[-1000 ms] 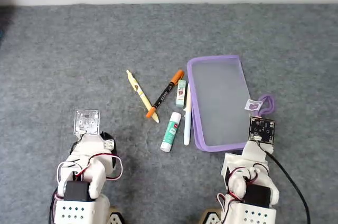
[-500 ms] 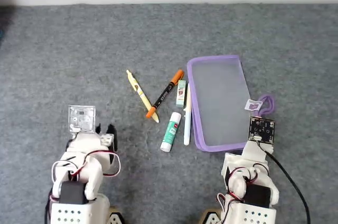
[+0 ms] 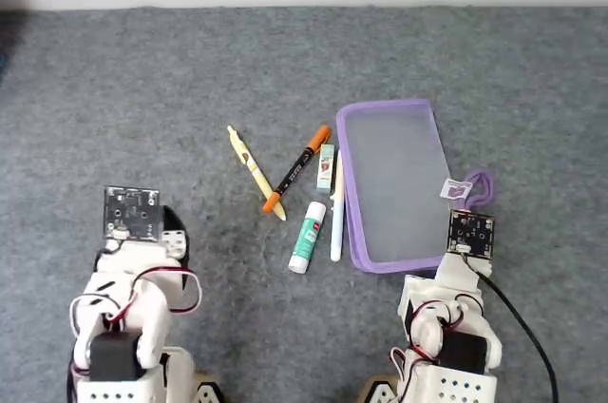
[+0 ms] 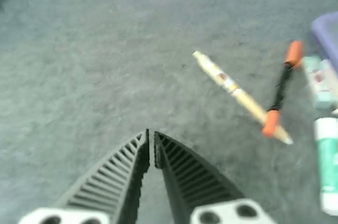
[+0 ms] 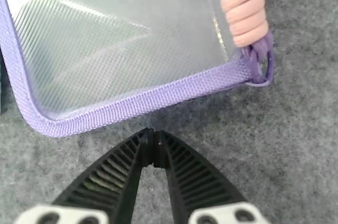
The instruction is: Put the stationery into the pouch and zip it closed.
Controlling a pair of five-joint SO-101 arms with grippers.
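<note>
The purple-edged pouch (image 5: pixel 105 49) lies flat just ahead of the right end effector (image 5: pixel 153 147), whose jaws are pressed together on nothing; whether its zip is open cannot be told. The stationery, a cream pen (image 4: pixel 240 97), orange-capped marker (image 4: pixel 280 89) and glue stick (image 4: pixel 328 160), is spread on the grey worktop (image 4: pixel 79 49) ahead and aside of the left end effector (image 4: pixel 150 150), likewise closed and empty. Where pen and marker touch, both could be nudged and rolled off by one grasp.

- The left arm (image 3: pixel 128 313) and right arm (image 3: pixel 446 332) are cased in white, with red wires (image 3: pixel 193 291) looped across.
- Black ribbed fingers (image 4: pixel 182 174) are fitted to both.
</note>
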